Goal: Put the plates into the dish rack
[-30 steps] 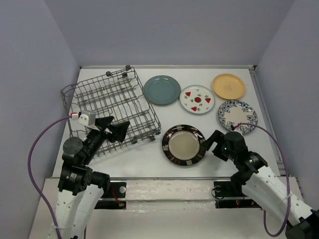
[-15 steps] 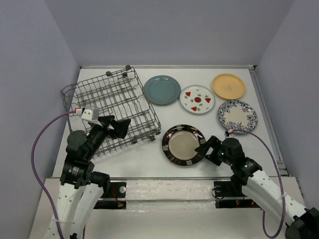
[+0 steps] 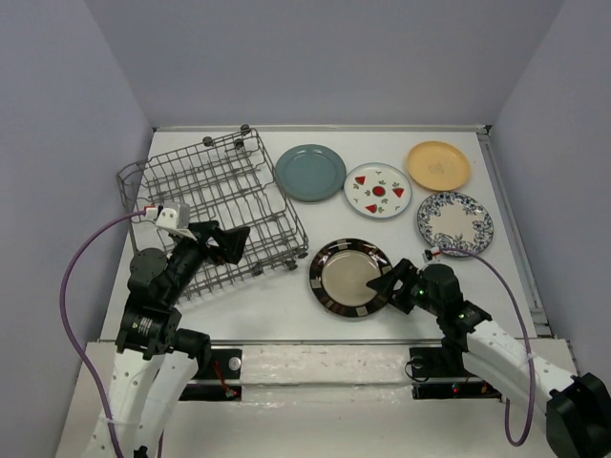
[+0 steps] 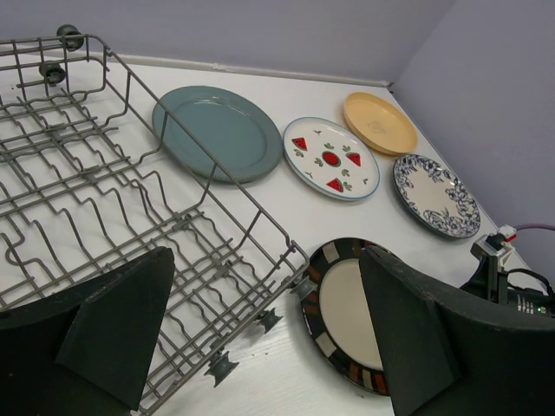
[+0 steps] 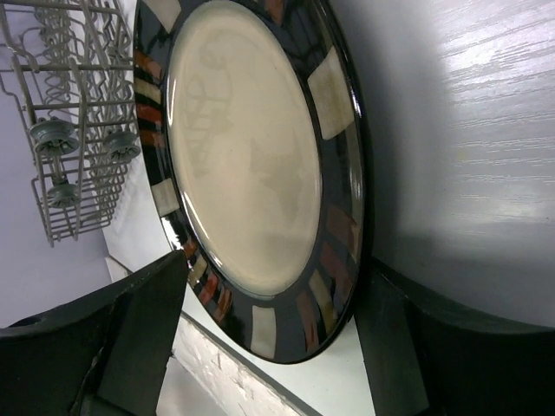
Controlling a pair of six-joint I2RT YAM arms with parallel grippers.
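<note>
The black-rimmed plate with a cream centre (image 3: 350, 277) lies flat near the table's front. My right gripper (image 3: 387, 283) is open, low at the plate's right edge. In the right wrist view the plate's rim (image 5: 338, 260) lies between the open fingers of the right gripper (image 5: 269, 338). My left gripper (image 3: 229, 243) is open and empty, above the near right corner of the grey wire dish rack (image 3: 212, 196). The teal plate (image 3: 310, 173), watermelon plate (image 3: 378, 190), yellow-orange plate (image 3: 438, 165) and blue floral plate (image 3: 454, 222) lie flat on the table.
The rack (image 4: 104, 199) sits skewed at the left, its black wheels (image 4: 221, 368) near the black-rimmed plate (image 4: 347, 303). Walls close the table at the back and both sides. A purple cable (image 3: 72, 286) loops beside the left arm.
My right gripper has moved left and down to the black-rimmed plate, so its open fingers now straddle the rim. My left gripper shifted slightly forward over the rack, then held still.
</note>
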